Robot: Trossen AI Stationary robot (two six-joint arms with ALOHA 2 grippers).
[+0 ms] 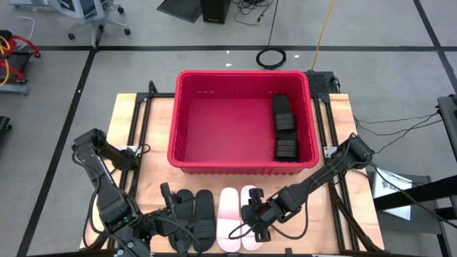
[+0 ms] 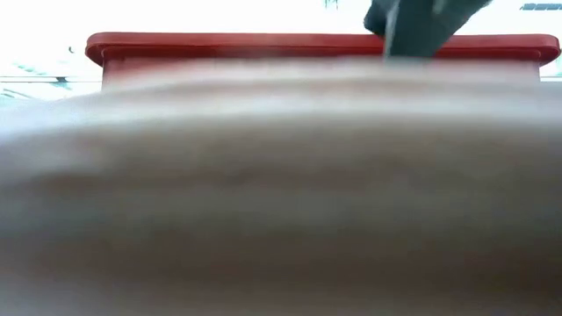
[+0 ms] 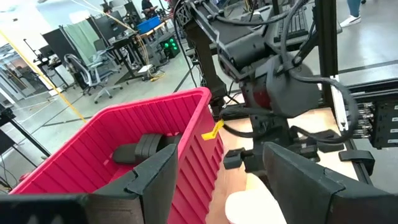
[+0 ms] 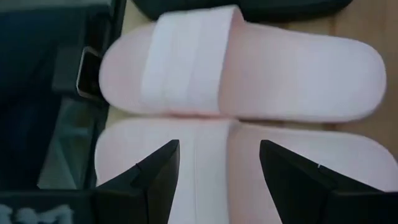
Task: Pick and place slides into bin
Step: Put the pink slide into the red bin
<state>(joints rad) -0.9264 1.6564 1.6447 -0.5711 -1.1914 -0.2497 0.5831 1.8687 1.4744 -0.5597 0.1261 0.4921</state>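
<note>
Slides are lying in two places: two black slides (image 1: 285, 127) are resting inside the red bin (image 1: 187, 121) against its right wall, while two more black slides (image 1: 195, 216) and two pale pink slides (image 1: 236, 207) are sitting side by side on the desk (image 1: 153, 121) just in front of the bin. I am hovering the right pincer (image 4: 219, 163) directly over the nearer pink slide (image 4: 249, 162), fingers spread wide on either side of its strap and holding nothing. The left pincer (image 3: 217, 180) is sitting by the black pair, likewise open and empty. I judge the step to be the pick of a pink slide. Next I need to descend, close across the strap, then lift clear of the bin rim.
</note>
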